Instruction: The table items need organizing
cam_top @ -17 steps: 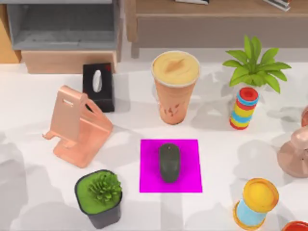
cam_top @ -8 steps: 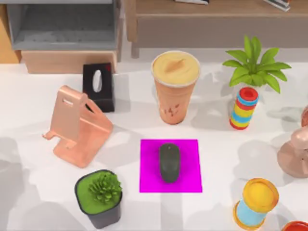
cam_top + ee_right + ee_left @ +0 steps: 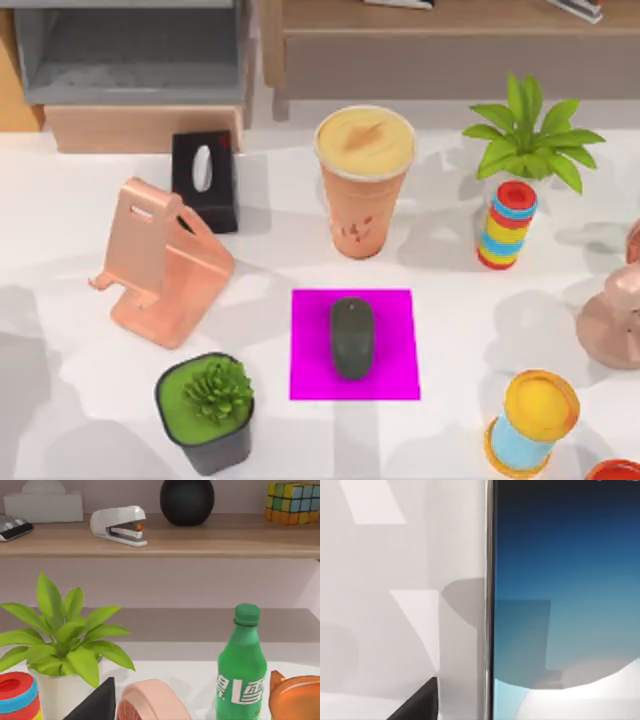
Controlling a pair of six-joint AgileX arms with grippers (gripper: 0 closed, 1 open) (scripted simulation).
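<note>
On the wide flat white tabletop [image 3: 80, 210], seen from above, a tall orange cup with a creamy-yellow top [image 3: 364, 180] is set upright behind a small magenta square mat [image 3: 400, 340]. A small dark grey oval computer mouse [image 3: 352, 337] is laid on the middle of that mat, its long axis running from the near edge of the table toward the far edge. A copper-pink angled phone stand [image 3: 160, 262] is found to the left with nothing held in it, and a black tissue box [image 3: 205, 180] is placed just behind it. A square dark pot of spiky green plant [image 3: 205, 412] is seen at the near left, a leafy green plant [image 3: 530, 135] at the far right, with a colourful striped ring stack [image 3: 507, 225] in front of it. From the left wrist, a slim smartphone with a blue-white glowing screen [image 3: 565, 600] is seen close up against the white surface, its straight edge running along the view; how wide the left claw stands cannot be told. From the right wrist, a green plastic bottle [image 3: 241, 667] and a white stapler [image 3: 120, 525] on a wooden shelf [image 3: 210, 537] are seen; the right claw's opening cannot be told either.
</note>
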